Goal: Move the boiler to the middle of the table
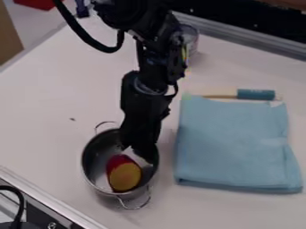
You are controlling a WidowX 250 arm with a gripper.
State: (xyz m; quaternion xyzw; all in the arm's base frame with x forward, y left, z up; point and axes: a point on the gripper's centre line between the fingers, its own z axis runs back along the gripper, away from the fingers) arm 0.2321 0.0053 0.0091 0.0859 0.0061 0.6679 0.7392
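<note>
Black robot gripper (pixel 141 151) reaching down into a round silver metal pot with wire handles (pixel 94 163).
The pot stands on the white tabletop (pixel 53 98) near its lower-left edge, beside a folded light-blue cloth (pixel 236 143), holding a red-and-yellow rounded object (pixel 125 175); whether the jaws are spread or pinching, I cannot tell.

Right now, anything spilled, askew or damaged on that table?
Only a small dark speck on the white tabletop, up and left of the round silver metal pot in view; possibly dirt. Pot stands upright, no spill visible.
</note>
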